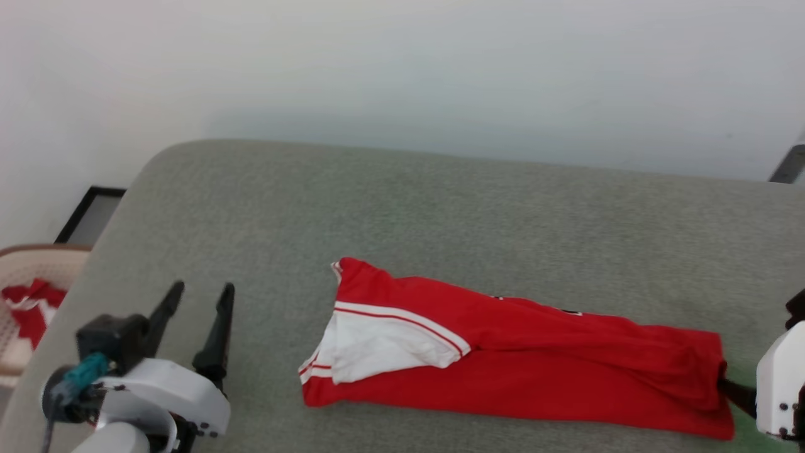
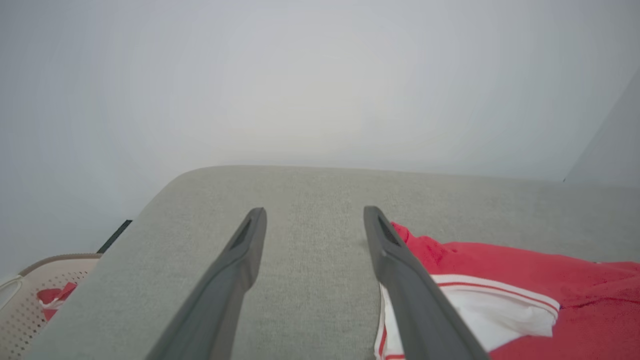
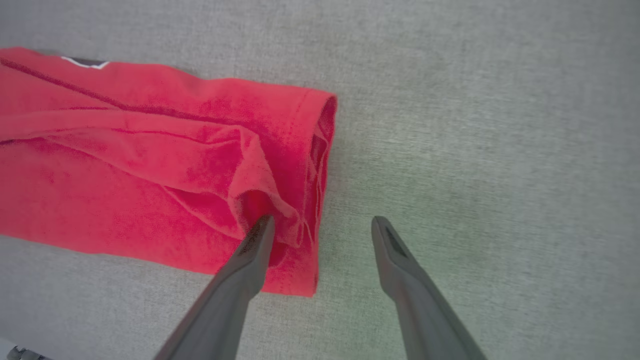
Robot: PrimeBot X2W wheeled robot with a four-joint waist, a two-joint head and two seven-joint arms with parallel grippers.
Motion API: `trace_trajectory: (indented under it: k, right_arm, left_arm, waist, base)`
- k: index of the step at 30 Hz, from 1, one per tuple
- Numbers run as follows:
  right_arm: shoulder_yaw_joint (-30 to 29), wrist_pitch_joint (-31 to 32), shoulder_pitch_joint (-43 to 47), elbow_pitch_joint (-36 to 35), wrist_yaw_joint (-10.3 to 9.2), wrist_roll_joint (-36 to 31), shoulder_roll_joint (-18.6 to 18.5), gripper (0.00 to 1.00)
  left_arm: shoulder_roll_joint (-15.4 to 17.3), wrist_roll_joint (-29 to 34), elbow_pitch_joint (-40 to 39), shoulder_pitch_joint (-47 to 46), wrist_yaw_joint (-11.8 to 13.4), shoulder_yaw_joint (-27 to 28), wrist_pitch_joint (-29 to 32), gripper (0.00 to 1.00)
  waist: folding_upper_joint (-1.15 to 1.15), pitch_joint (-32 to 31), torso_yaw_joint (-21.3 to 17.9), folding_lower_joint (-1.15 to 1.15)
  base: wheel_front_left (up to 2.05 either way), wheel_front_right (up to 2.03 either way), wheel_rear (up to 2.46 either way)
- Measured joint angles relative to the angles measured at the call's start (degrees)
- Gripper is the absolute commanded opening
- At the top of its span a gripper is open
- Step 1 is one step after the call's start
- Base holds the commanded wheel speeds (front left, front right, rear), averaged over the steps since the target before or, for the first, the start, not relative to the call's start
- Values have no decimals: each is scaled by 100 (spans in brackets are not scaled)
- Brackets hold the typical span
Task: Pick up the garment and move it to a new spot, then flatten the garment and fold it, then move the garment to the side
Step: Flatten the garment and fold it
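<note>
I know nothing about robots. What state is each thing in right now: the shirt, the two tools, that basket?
Shirt, folded into a long strip, lying on the table, a white sleeve on top.
Left tool, open, empty, over bare table beside the shirt's sleeve end.
Right tool, open, one finger at the shirt's hem end, the other over bare table.
Basket, beside the table, red-and-white cloth inside.

Lower left of the head view: the left jaws, two long tapered dark fingers on a glossy white wrist shell, beside a black block with a teal connector. Lower right: another white shell, dotted with dark screws.
</note>
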Motion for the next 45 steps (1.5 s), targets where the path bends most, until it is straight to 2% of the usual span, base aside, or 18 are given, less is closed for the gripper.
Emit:
trace_trajectory:
  k: [3, 10, 15, 16, 17, 18, 19, 31, 40, 45]
  right_arm:
    - [-7, 9, 1, 168, 0, -75, 44, 100]
    - [80, -190, -91, 593, 0, -96, 138, 100]
    - [294, -288, -294, 1016, 0, -100, 21, 100]
    - [377, -282, -336, 1081, 1, -92, -7, 67]
    - [435, -281, -376, 1128, 1, -56, -44, 6]
    - [459, -280, -403, 1195, 1, 23, -66, 6]
    - [537, -268, -422, 1230, 0, 52, -108, 0]
    - [1157, -370, -626, 1118, 11, 754, -620, 0]
    - [1218, -724, -946, 1599, 3, 683, -1137, 0]
    - [1206, -914, -1156, 2004, 2, 411, -1413, 0]
  left_arm:
    - [-266, 378, -94, 274, -40, 537, -8, 100]
    - [-920, 1040, -54, 906, -514, 1480, -9, 100]
    - [-1337, 1346, 67, 1107, -835, 1990, -8, 100]
    - [-1403, 1402, 98, 1140, -904, 2049, -8, 100]
    - [-1459, 1459, 116, 1162, -971, 2114, -8, 100]
    - [-1528, 1506, 126, 1183, -1017, 2213, -8, 100]
    - [-1582, 1558, 133, 1199, -1067, 2283, -8, 100]
    - [-2059, 2054, 263, 1440, -1468, 3015, -8, 100]
    - [-2240, 2348, 313, 1436, -1704, 3222, -8, 100]
    - [-2324, 2448, 388, 1434, -1835, 3298, -8, 100]
  waist:
    - [0, 73, 131, 0]
    - [0, 258, 412, 0]
    - [0, 360, 598, 0]
    - [0, 380, 627, 0]
    - [0, 398, 653, 0]
    - [0, 415, 677, 0]
    - [0, 429, 699, 0]
    - [0, 553, 672, 0]
    - [0, 543, 400, 0]
    - [0, 515, 205, 0]
  base:
    - [0, 0, 0]
    - [0, 0, 0]
    - [0, 0, 0]
    - [0, 0, 0]
    - [0, 0, 0]
    - [0, 0, 0]
    - [0, 0, 0]
    - [0, 0, 0]
    - [0, 0, 0]
    - [0, 0, 0]
